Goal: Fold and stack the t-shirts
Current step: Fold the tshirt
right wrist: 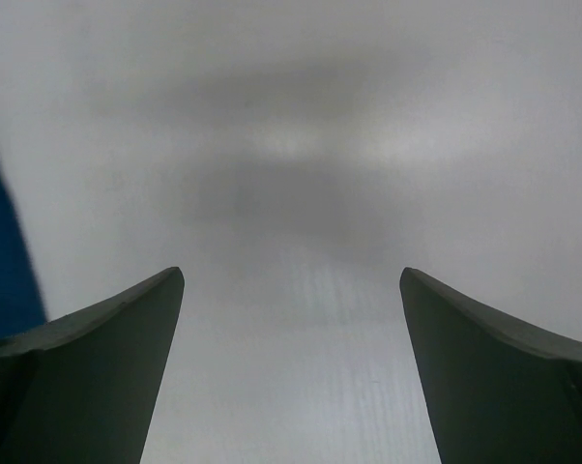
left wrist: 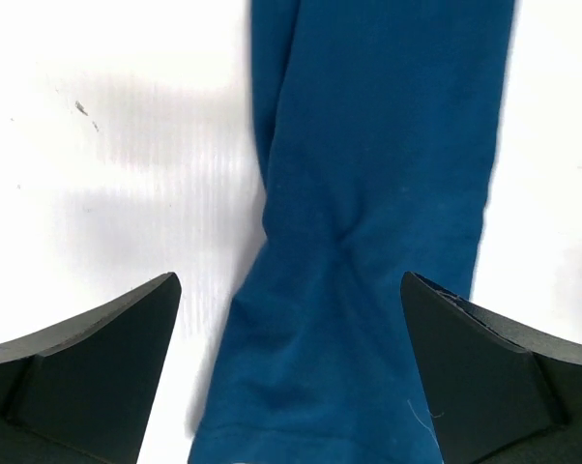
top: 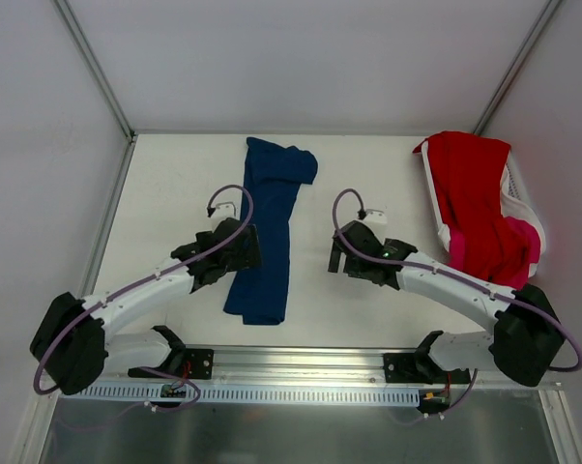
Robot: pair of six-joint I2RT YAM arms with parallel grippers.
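Left hand just above navy t-shirt

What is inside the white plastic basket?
A red cotton t-shirt draped over a bright pink t-shirt that shows at the near end. The floor of the basket and anything deeper are covered.

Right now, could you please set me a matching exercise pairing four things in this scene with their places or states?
Things: 1 navy blue t-shirt; 2 red t-shirt; 3 left gripper; 4 right gripper.
States: a open over bare table; b lying as a long strip on the table; c open over the navy blue t-shirt; d draped over the white basket.
Pairs: 1-b; 2-d; 3-c; 4-a.
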